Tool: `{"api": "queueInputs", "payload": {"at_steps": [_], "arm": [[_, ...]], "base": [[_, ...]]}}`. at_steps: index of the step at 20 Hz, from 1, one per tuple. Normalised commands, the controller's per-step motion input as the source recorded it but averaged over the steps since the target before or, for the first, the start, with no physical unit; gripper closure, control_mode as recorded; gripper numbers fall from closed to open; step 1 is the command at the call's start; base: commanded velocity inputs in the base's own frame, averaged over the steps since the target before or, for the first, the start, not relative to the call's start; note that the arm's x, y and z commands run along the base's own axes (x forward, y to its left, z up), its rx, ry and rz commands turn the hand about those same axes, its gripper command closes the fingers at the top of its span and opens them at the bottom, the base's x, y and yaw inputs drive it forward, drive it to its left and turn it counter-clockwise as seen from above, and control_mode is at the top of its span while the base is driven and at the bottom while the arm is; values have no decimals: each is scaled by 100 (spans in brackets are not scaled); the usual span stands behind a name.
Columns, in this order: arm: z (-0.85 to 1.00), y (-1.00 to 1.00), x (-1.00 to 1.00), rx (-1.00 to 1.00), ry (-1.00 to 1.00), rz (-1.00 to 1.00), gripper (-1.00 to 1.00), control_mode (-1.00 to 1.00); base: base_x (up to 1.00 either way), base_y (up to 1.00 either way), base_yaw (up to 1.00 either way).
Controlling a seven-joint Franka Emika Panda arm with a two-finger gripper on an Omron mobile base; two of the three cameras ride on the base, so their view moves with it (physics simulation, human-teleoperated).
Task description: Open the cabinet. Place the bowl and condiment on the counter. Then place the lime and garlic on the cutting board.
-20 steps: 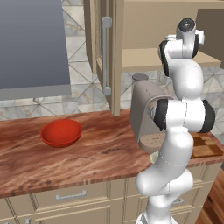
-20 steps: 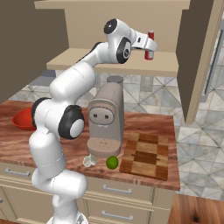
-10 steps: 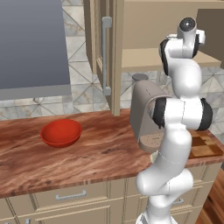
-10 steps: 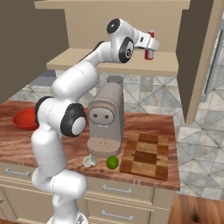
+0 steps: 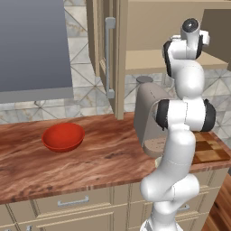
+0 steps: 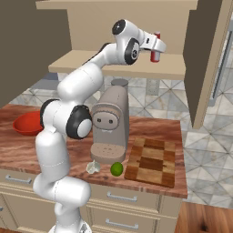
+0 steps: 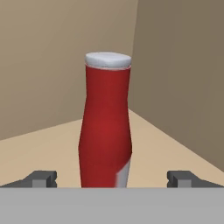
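At upper right of the right base view, the claw has edged closer to the condiment, jaws apart either side, ready to clamp it.

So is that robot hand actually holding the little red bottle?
No. The open end effector holds nothing; its fingertips flank the slim red white-capped bottle without touching.

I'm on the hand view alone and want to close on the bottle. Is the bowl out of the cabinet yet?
Observer: Yes, the bowl sits on the counter.
Operator: Lime and garlic on the board?
Observer: No. The lime and garlic lie on the counter beside the cutting board.
Operator: Where does the bottle stand?
Observer: The bottle stands upright on the shelf of the open cabinet, above the coffee machine, between the open gripper fingers.
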Motion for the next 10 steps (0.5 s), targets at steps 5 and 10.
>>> {"api": "queueInputs", "payload": {"at_steps": [5, 10], "arm": [[0, -9, 10, 0, 0, 0, -100, -100], [0, -8, 6, 0, 0, 0, -100, -100]], "base": [[0, 0, 0], [0, 0, 0]]}}
